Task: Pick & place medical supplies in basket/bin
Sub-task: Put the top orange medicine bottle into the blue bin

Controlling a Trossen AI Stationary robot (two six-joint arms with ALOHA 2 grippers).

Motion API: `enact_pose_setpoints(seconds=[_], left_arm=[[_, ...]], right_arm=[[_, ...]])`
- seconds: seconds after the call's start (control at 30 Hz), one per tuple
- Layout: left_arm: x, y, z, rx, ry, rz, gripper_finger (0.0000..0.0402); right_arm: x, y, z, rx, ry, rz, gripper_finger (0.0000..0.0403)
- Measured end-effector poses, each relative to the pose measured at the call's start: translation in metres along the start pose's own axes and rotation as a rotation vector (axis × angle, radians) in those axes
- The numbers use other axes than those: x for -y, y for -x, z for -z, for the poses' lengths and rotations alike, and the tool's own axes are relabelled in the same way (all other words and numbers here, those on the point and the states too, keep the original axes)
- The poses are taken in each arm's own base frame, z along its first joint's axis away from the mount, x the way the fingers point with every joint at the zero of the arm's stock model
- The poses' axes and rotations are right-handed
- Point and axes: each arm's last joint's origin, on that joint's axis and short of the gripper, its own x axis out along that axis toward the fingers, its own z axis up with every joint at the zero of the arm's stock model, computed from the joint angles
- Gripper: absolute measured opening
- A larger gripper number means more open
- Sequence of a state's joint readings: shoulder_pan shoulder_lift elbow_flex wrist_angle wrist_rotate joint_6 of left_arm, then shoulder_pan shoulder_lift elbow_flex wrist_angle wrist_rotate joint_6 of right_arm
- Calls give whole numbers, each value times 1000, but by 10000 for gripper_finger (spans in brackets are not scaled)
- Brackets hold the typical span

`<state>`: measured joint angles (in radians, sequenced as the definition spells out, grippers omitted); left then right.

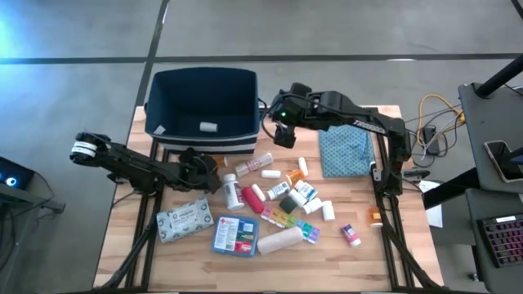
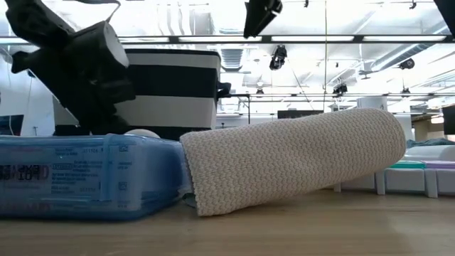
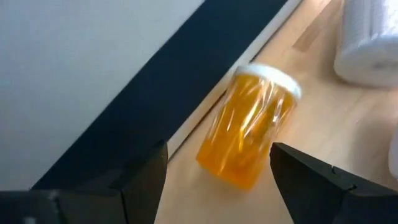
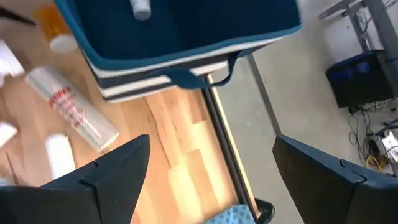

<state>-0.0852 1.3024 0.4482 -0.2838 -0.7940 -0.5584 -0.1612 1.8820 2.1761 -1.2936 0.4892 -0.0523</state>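
Observation:
An orange pill bottle (image 3: pixel 249 127) with a white cap lies on its side on the wood, close against the navy bin's (image 1: pixel 245 77) front wall. My left gripper (image 3: pixel 219 149) is open, one finger on either side of the bottle's bottom end; I see no contact. In the high view this gripper (image 1: pixel 214 166) sits low, just in front of the bin. My right gripper (image 1: pixel 282 114) is open and empty, up in the air beside the bin's right front corner. One white bottle (image 1: pixel 209 126) lies on the bin's floor.
Many supplies lie scattered on the table's middle: a rainbow pill organizer (image 1: pixel 290 219), a blue-red flat box (image 1: pixel 235 235), a grey packet (image 1: pixel 184 220), a beige bandage roll (image 2: pixel 291 160) and white bottles. A teal pouch (image 1: pixel 345 151) lies at the right.

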Motion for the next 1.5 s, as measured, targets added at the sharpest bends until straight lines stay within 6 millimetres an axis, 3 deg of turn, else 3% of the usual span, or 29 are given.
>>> enact_pose_setpoints(seconds=[0.2, 0.73, 1.07, 1.27, 1.5], left_arm=[[0, -9, 6, 59, 35, 57, 262], [-12, -24, 35, 65, 108, 129, 261], [-7, -21, 19, 99, -80, 154, 261], [-2, -17, 1, 100, -99, 156, 261], [-1, -18, 10, 53, -109, 244, 261]], right_arm=[[-10, -16, 5, -27, 15, -2, 329], [-5, -11, -3, 87, -50, 15, 329], [-5, -12, -3, 86, -120, 12, 329], [-5, -13, -3, 84, -146, 11, 329], [-5, -13, -3, 83, -145, 11, 329]])
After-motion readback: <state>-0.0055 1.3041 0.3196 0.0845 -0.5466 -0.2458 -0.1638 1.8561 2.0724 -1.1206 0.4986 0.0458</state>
